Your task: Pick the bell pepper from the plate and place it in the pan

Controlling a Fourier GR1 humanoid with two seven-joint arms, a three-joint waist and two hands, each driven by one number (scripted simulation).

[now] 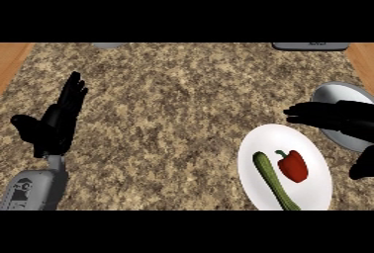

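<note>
- One red bell pepper (294,166) lies on the single white plate (256,148), at the lower right of the speckled desk (182,99).
- One green cucumber (272,180) lies just beside the pepper, to its left, on the same plate.
- One grey pan (337,92) sits beyond the plate at the right edge, partly covered by the right hand (329,116), whose fingers reach out straight over it, holding nothing.
- The left hand (55,123) rests at the left, fingers straight and upward, empty.
</note>
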